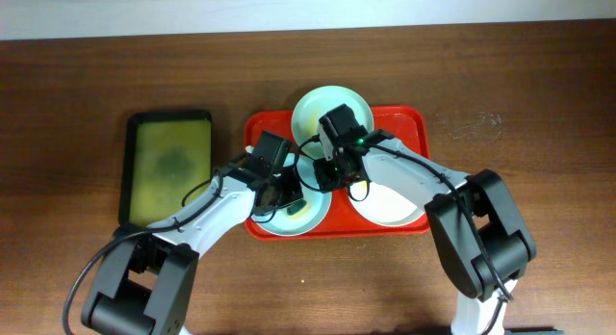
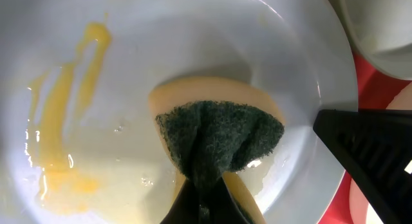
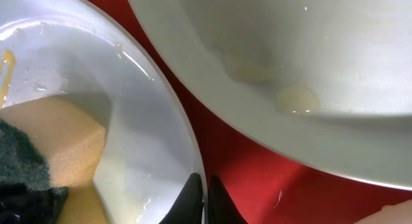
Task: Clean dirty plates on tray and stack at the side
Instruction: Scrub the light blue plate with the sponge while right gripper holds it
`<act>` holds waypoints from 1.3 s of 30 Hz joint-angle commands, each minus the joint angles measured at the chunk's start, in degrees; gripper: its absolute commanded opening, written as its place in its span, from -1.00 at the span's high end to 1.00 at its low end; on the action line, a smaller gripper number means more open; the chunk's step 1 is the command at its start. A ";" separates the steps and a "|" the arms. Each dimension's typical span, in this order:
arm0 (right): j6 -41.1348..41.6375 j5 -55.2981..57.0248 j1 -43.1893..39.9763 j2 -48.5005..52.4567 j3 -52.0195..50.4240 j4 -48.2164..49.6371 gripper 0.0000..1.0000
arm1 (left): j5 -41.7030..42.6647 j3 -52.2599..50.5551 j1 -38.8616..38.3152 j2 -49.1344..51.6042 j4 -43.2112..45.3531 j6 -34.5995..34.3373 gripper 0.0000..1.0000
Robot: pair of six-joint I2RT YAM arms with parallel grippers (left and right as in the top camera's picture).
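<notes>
While right fingers (image 3: 196, 202) pinch rim of blue-white plate (image 2: 161, 50) on red tray (image 1: 416, 123), left fingers (image 2: 201, 205), clamped on sponge (image 2: 219, 137), should sweep firmly across the yellow smear (image 2: 64, 114), pad pressed flat

From overhead, the left arm (image 1: 217, 205) and right arm (image 1: 414, 176) are covering most of the blue-white plate (image 1: 306, 219) toward the front edge of the table (image 1: 539, 104). The left gripper (image 2: 203, 208) is hiding the lower end of the sponge (image 2: 219, 137). The picture's bottom edge is cutting off the right gripper (image 3: 206, 201).

Likely robot lab: wood table (image 1: 539, 104), left arm (image 1: 207, 215), right arm (image 1: 414, 176) (pale wall (image 1: 144, 8) behind).
</notes>
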 commanded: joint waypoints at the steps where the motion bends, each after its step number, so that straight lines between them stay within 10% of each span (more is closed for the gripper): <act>1: -0.42 1.20 0.33 1.68 -1.14 -0.04 0.92 | -2.27 0.17 0.96 0.48 0.33 0.74 1.00; 14: -0.44 1.42 0.33 1.68 -1.14 0.11 0.92 | -24.46 1.86 4.44 0.39 -7.23 7.26 1.00; 26: -0.42 1.40 0.33 1.68 -1.14 0.61 0.91 | -7.52 9.42 2.54 1.01 -10.88 7.39 1.00; 39: -0.44 1.40 0.33 1.68 -1.14 0.33 0.91 | -13.51 9.27 1.75 11.10 -9.29 7.43 1.00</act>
